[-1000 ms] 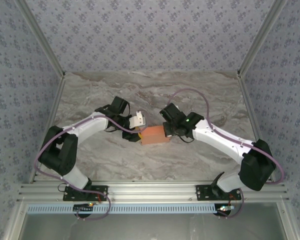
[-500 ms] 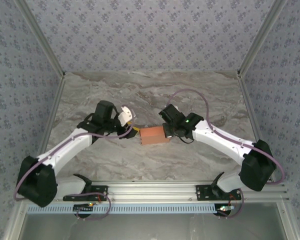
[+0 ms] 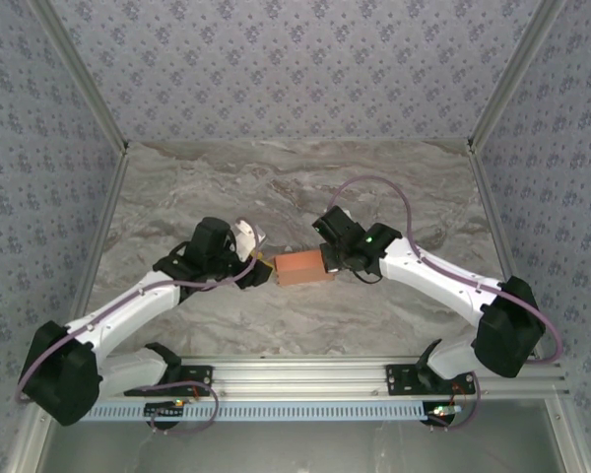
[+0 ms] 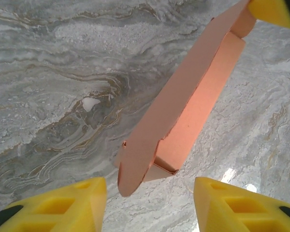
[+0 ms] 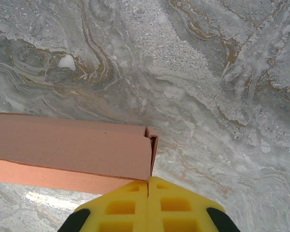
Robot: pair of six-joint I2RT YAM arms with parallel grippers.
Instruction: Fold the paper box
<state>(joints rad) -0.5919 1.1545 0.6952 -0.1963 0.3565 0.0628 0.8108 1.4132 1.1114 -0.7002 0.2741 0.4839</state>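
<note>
Salmon-orange cardboard, the paper box (image 3: 301,267) lies mid-table as a slim, nearly closed shape, strung between the 2 arms. The right claw (image 3: 327,258) is clamped tight on its right end. In the right wrist view the yellow pads (image 5: 116,208) meet with just a seam between them, and the thin end flap is nipped there. That hold looks meant to anchor the box so the other end can be worked without it sliding over the marble-patterned table (image 3: 276,187).

The left claw (image 4: 150,193) is about half open and grips nothing. Its 2 yellow pads stand either side of the box's left end, where a loose rounded tab sticks out, apart from the cardboard. I judge it is lined up to press that tab shut. Whether the box's underside rests on the table I cannot tell.

The left arm reaches low and long from its base toward the centre, wrist turned inward. The right arm is folded at the elbow out to the right, forearm pointing left along the box.
</note>
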